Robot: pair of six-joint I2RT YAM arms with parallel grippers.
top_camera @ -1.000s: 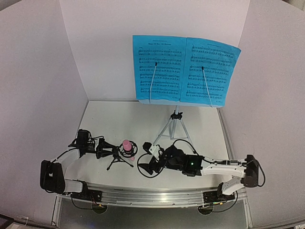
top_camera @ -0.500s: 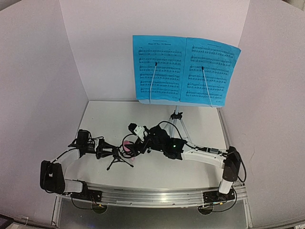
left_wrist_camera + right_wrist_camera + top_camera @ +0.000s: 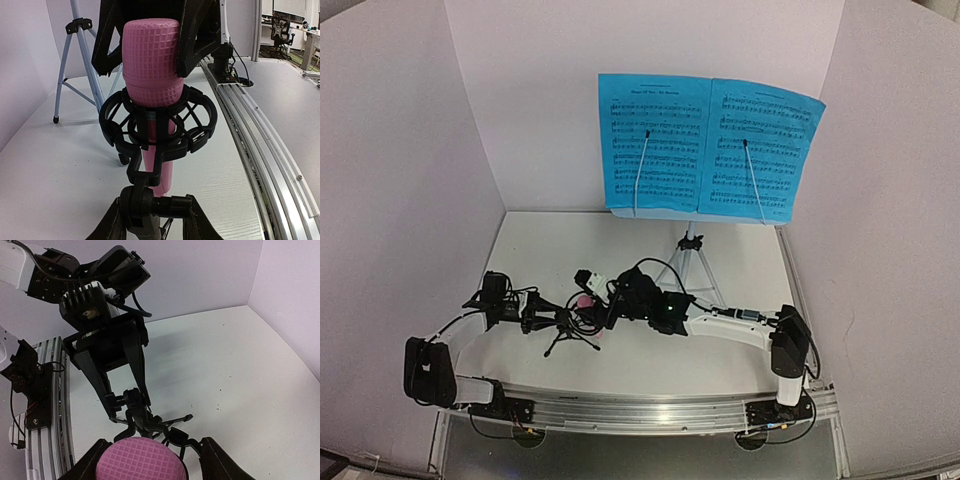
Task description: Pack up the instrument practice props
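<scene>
- Small black tripod mic stand (image 3: 567,335) — upright on the white table (image 3: 580,240), legs spread. It is taken as the reference point below.
- Pink stick microphone (image 3: 150,55) sits upright in the stand's ring mount (image 3: 202,120). Its gridded head is above the ring and its shaft passes down through it.
- Left gripper (image 3: 129,402) comes in level from the stand's left and is clamped on the stem just under the ring mount. One finger (image 3: 107,225) shows on each side of the stem in the left wrist view.
- Right gripper (image 3: 150,462) reaches in from the stand's right and straddles the microphone head from above. Its fingers (image 3: 200,35) lie close along both sides of the head. Contact looks likely, but the wrist views do not show whether it is clenched — cannot tell.
- Pale music stand (image 3: 690,262) on its silver tripod stands behind the mic stand and to its right, well apart.
- Blue sheet-music pages (image 3: 705,145), two side by side, are open on its desk, each under a thin retaining wire.
</scene>
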